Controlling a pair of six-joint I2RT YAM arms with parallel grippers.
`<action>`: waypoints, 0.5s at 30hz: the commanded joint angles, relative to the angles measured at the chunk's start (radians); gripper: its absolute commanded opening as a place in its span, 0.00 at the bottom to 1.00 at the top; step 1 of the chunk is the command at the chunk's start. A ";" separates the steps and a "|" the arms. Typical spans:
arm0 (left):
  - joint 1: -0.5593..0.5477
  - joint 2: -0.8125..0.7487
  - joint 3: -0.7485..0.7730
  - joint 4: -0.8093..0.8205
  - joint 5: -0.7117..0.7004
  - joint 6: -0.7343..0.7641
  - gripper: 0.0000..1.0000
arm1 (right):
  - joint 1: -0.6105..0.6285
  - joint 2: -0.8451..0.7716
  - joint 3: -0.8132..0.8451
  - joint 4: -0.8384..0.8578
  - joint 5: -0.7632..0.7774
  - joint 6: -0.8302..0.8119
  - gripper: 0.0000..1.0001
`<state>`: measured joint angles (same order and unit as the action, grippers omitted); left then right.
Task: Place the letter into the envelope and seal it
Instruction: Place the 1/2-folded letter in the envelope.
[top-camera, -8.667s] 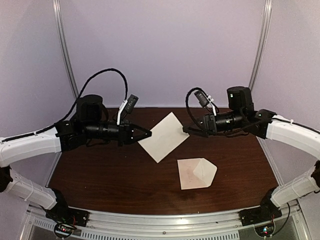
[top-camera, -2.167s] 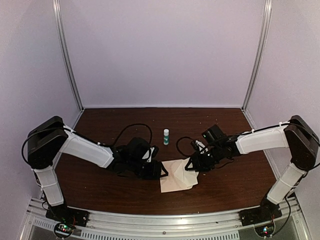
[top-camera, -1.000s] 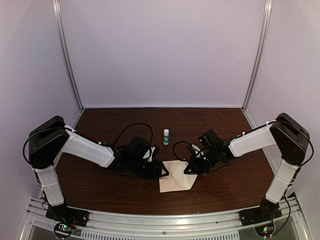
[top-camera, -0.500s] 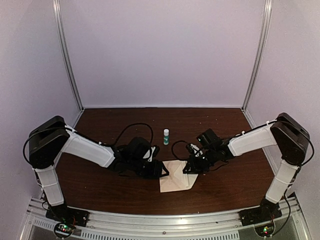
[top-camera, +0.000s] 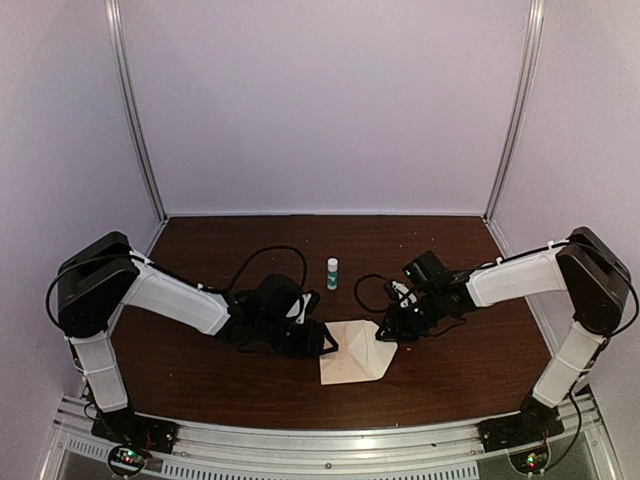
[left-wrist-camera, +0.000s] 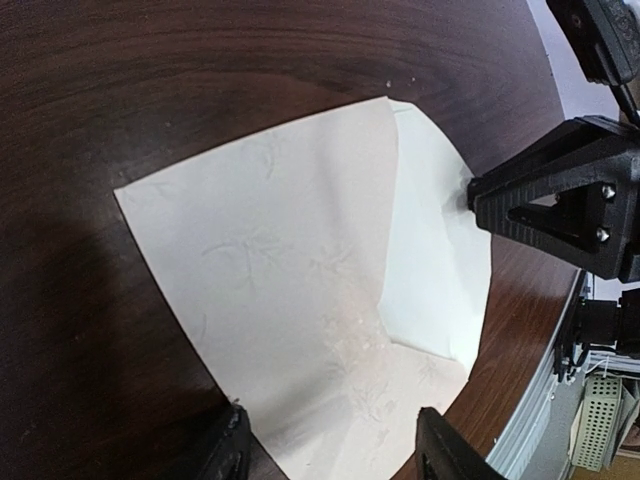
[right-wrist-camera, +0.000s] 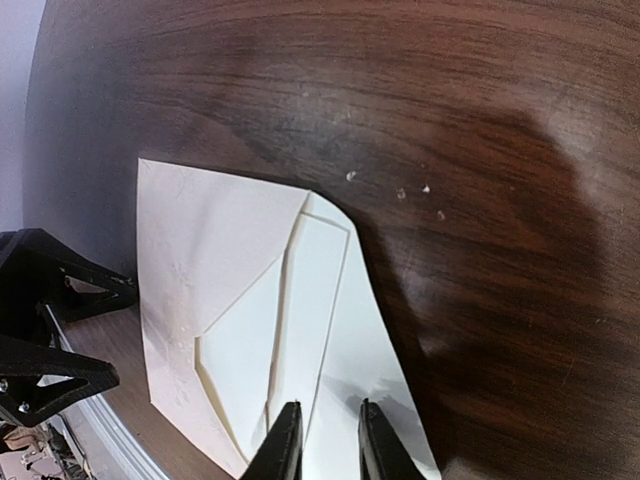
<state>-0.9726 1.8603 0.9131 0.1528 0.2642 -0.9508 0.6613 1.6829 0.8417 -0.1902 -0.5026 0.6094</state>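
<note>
From above, I see both my arms reaching low to the middle of the table (top-camera: 450, 372). The envelope (top-camera: 349, 366) lies flat near the front edge, between my left gripper (top-camera: 328, 343) and my right gripper (top-camera: 381, 333). Only this view shows a small bottle (top-camera: 332, 272) standing behind them, well apart from the paper.

The camera on my left wrist shows what the top view does not. My left fingers (left-wrist-camera: 232, 452) are wide apart and they hold nothing. The near edge of the envelope lies just between them on the wood. In this view one side of the paper is a paler fold (left-wrist-camera: 437, 262), a little lifted, and the black tip of my right gripper touches its far edge.

The camera on my right wrist looks from the other side. My right fingers (right-wrist-camera: 285, 440) stand only a little apart, with a narrow gap. Through the gap I see paper lying below them, and nothing seems pinched. Here the envelope is directly under the fingertips and spreads away from them toward my left gripper, which is seen at the edge of the view. Several folded layers are visible, but I cannot tell which layer is the letter.
</note>
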 joint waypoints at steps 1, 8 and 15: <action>-0.001 0.010 0.004 -0.065 -0.026 0.017 0.57 | -0.002 0.019 -0.019 0.050 -0.023 0.019 0.19; 0.002 0.014 0.004 -0.065 -0.022 0.019 0.57 | -0.002 0.063 -0.025 0.111 -0.069 0.041 0.11; 0.007 0.017 0.001 -0.063 -0.020 0.020 0.54 | -0.002 0.082 -0.030 0.148 -0.094 0.055 0.06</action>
<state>-0.9722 1.8603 0.9131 0.1501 0.2642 -0.9482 0.6613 1.7454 0.8307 -0.0891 -0.5713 0.6468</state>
